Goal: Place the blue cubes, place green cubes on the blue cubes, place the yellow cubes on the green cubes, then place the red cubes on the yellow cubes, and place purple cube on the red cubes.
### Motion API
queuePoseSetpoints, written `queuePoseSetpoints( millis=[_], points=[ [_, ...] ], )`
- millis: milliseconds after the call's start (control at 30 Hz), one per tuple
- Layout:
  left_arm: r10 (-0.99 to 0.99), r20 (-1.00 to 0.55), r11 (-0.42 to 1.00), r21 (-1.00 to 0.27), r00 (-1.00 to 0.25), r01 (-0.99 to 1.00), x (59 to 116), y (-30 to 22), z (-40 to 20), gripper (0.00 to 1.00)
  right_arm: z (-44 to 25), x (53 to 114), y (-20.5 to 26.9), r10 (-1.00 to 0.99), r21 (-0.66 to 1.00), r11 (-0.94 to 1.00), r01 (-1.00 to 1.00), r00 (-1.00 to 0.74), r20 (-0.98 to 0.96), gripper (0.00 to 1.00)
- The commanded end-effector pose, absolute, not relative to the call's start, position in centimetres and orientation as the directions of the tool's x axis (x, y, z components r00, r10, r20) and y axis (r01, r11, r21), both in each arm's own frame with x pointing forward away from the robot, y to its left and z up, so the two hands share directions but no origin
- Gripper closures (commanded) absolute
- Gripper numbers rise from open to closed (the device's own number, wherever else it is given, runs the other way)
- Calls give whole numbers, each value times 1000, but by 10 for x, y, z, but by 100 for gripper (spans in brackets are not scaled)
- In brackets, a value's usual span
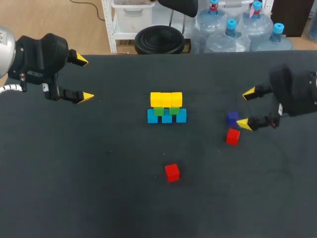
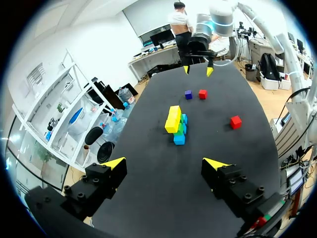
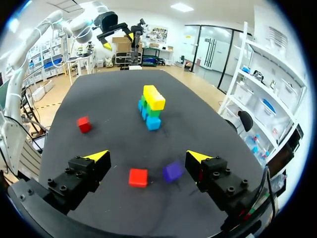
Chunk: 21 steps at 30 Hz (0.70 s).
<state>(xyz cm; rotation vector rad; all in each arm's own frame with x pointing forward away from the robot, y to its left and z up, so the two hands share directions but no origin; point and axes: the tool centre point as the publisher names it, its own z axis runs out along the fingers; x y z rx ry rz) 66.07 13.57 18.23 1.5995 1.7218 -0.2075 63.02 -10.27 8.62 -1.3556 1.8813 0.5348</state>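
A stack stands mid-table: a row of blue cubes at the bottom, green cubes on them, yellow cubes on top. The same stack shows in both wrist views. One red cube lies alone toward the front. Another red cube and a purple cube lie at the right, just ahead of my right gripper, which is open and empty; in its view the red cube and purple cube lie between its fingertips' line. My left gripper hangs open at the far left, empty.
The dark table top carries nothing else. Its back edge runs behind the stack.
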Motion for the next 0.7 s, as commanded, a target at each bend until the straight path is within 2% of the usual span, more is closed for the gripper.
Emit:
queuePoseSetpoints(
  millis=[33, 700],
  points=[
    [778, -622, 199, 371, 84, 907, 660, 138, 181, 0, 82, 613, -108, -620, -109, 380, -918, -166, -766, 0],
    [778, -622, 199, 371, 84, 907, 660, 138, 181, 0, 20, 607, -107, -615, -51, 340, -939, -181, -768, 0]
  ],
)
